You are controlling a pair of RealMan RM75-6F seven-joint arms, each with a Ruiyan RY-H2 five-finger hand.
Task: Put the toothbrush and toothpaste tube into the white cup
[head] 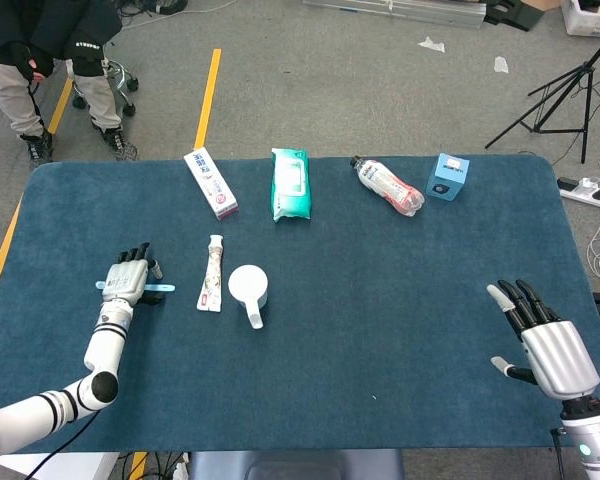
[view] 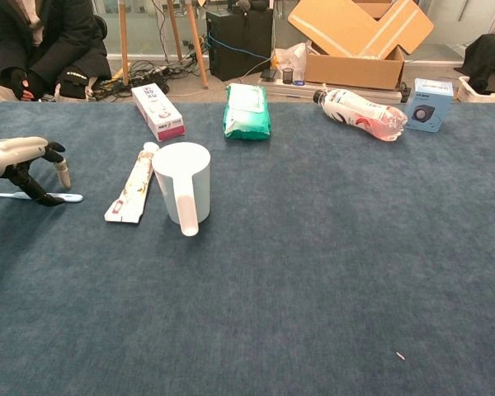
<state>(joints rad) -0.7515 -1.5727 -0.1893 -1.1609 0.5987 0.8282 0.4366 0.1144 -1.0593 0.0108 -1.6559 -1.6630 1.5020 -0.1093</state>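
Note:
A light-blue toothbrush (head: 160,288) (view: 63,198) lies flat at the table's left side. My left hand (head: 126,280) (view: 21,161) hovers over its middle, fingers spread and curved down, fingertips touching or nearly touching the handle; the brush still rests on the cloth. Right of it lies the toothpaste tube (head: 211,273) (view: 132,192), cap pointing away. The white cup (head: 248,288) (view: 182,186) stands upright beside the tube, handle toward me. My right hand (head: 540,340) hangs open at the near right, holding nothing, and the chest view does not show it.
Along the far edge lie a toothpaste box (head: 211,182), a green wipes pack (head: 290,183), a plastic bottle (head: 388,186) and a small blue box (head: 447,177). A person (head: 40,60) sits beyond the far left corner.

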